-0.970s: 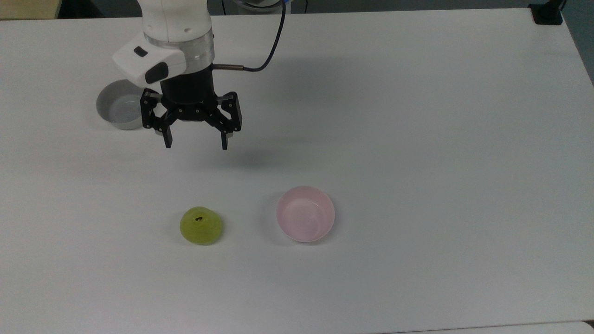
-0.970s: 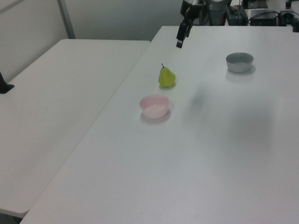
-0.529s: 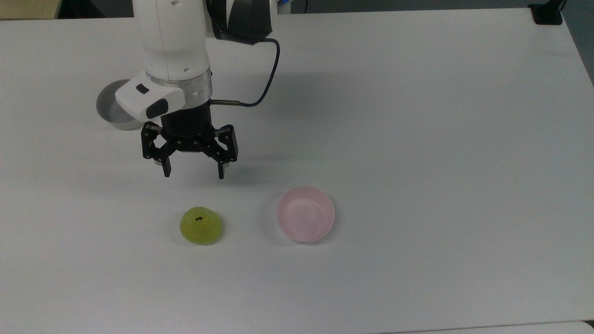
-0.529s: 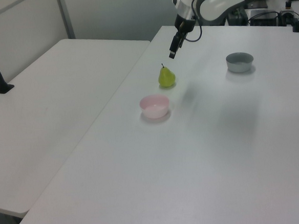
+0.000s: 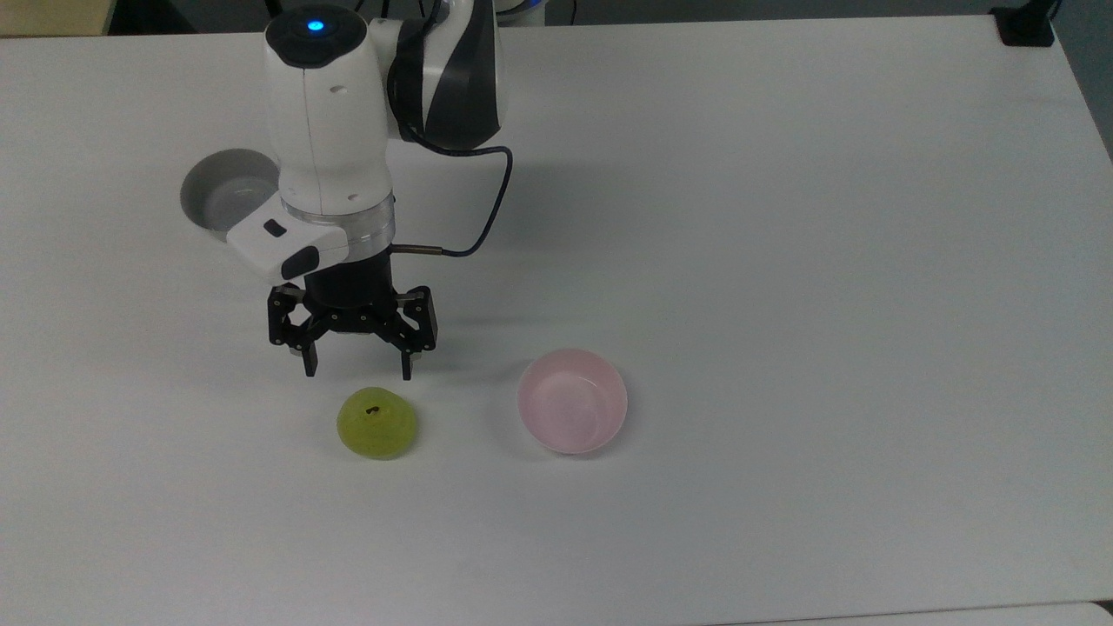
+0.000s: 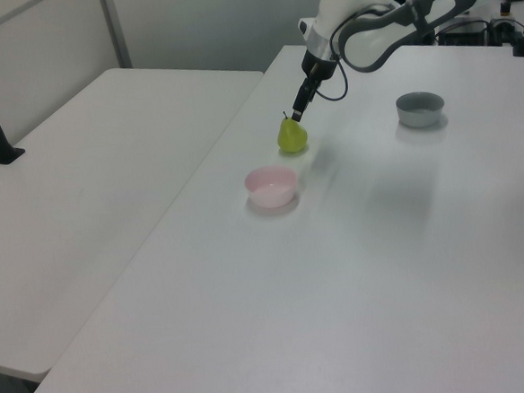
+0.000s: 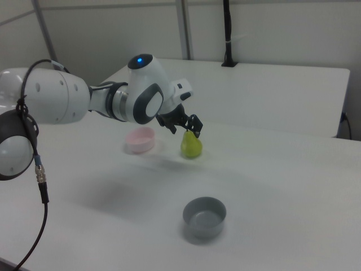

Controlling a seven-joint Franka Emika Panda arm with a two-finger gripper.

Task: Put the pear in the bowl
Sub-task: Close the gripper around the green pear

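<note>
I see the gripper (image 5: 356, 375) with jaws spread wide, just short of the pear (image 5: 376, 422), which stands on the table (image 5: 783, 261) left of the bowl (image 5: 572, 401) in the top view.

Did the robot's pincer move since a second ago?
Yes. In the top view the pincer has come down the picture, away from the grey bowl and toward the pear. It now hangs open just above the pear, which has not moved.
</note>
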